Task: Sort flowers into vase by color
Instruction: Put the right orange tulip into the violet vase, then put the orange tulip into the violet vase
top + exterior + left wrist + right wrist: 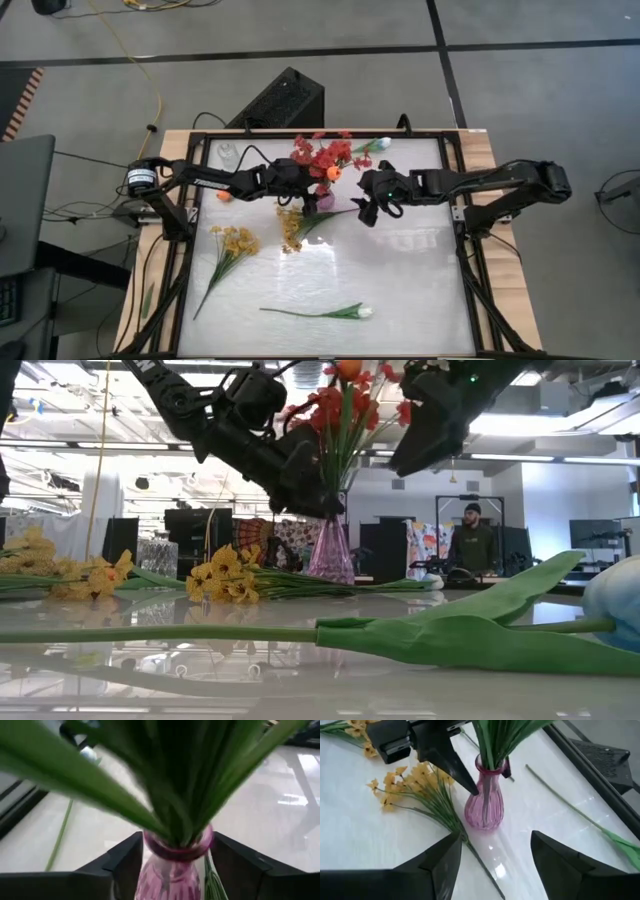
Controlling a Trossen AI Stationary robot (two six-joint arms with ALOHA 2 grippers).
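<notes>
A pink glass vase [325,199] stands at the table's far middle with red flowers [322,155] and a small orange bloom [335,173] in it. My left gripper [305,192] is at the vase's neck from the left and is open around it. My right gripper [492,852] hangs open and empty just right of the vase [484,805]. Two yellow sprays [237,243] [292,225] lie flat on the table. One white tulip [355,312] lies near the front edge and another [375,146] at the far edge. My left gripper has the vase's narrow neck [177,851], just under its rim, between its two fingers, one finger [127,865] on each side. The fingers slant down from the table's left. The vase stands upright with its base on the table [482,825].
A clear glass [228,152] stands at the far left corner, with a small orange piece [223,197] near it. The front tulip's stem and leaf [450,635] lie across the near table. A person [472,545] stands in the room behind.
</notes>
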